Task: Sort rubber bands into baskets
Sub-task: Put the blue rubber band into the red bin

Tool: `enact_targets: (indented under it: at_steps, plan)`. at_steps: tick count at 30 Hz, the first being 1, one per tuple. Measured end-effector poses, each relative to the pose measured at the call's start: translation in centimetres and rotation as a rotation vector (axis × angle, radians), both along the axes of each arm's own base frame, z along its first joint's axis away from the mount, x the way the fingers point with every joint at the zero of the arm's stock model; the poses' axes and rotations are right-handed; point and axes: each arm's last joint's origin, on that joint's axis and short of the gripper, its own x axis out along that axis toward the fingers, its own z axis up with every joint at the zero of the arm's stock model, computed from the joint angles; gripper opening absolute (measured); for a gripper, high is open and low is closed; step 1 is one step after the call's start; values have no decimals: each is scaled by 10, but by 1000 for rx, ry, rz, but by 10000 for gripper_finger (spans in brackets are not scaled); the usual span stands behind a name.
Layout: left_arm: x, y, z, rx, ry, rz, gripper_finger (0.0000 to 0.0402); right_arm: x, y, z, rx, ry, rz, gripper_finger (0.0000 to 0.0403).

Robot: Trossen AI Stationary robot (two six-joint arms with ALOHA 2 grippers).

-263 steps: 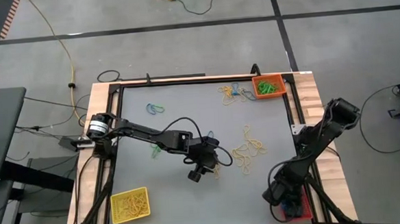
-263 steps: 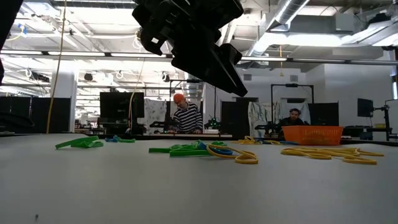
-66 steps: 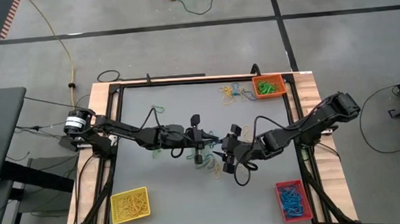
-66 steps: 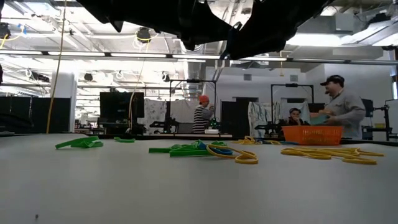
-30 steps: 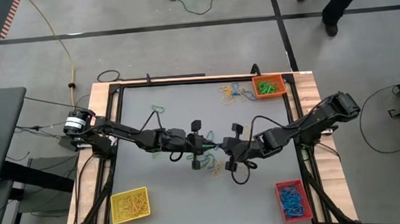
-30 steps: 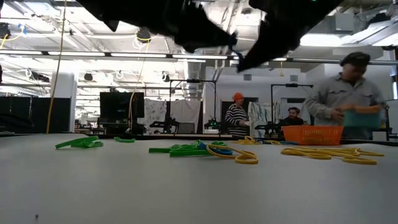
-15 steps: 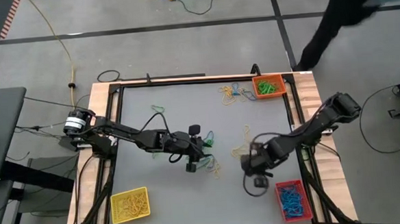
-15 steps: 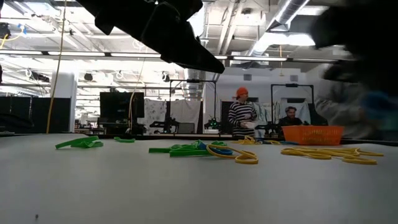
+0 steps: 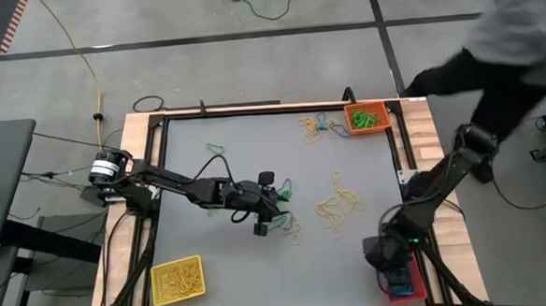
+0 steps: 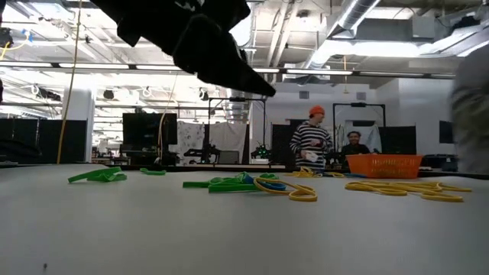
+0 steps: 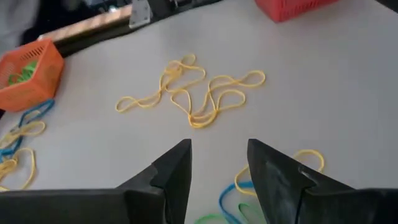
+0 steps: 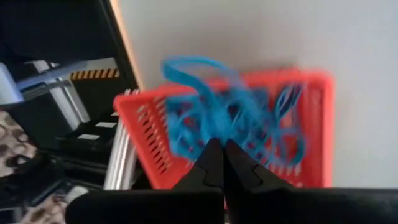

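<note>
Landmark: the grey table [image 9: 236,155], seen from above.

Left gripper [image 9: 264,202] hangs just left of the table's centre, over a small mixed heap of green, blue and yellow rubber bands [image 9: 283,223]. Its fingers [image 11: 173,171] stand parted with clear table between them; nothing is held. In the left wrist view a loose tangle of yellow bands [image 11: 194,98] lies ahead of the fingers, and a few blue and yellow loops [image 11: 273,177] sit just beside them.

Right gripper [image 12: 219,163] is at the table's near right corner, over the red basket [image 9: 403,275]. Its jaws are pressed together. A blue band [image 12: 205,84] hangs above the tips in the right wrist view; whether the tips are pinching it I cannot tell. The basket already holds a mass of blue bands [image 12: 249,127].

Orange basket [image 9: 366,118] at the table's far right corner, with green bands inside. Just left of it, a small cluster of yellow and blue bands [image 9: 315,126]. Yellow basket [image 9: 178,279] at the near left corner, yellow bands in it.

More yellow bands [image 9: 339,206] lie right of the table's centre. A single green loop [image 9: 216,149] lies toward the far left part.

A person [image 9: 501,38] stands off the table's far right corner. In the low view another person [image 10: 310,141] in a striped top stands beyond the table's far edge.
</note>
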Motion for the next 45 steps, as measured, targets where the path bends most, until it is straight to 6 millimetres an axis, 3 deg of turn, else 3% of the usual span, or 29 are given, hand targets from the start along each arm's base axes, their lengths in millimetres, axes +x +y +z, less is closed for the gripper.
enact_targets:
  at_steps: [6,13,33,45]
  plan:
    - [8,6,-12,7,-8,15,147,-19,8,3,-52,67,-70,20]
    - [10,15,-11,17,-30,35,147,-24,11,-5,-136,144,-131,27]
    - [12,15,-8,24,-61,31,147,-32,9,-8,-208,244,-173,186]
    - [12,15,-8,20,-61,33,147,-27,0,-5,-210,248,-190,194]
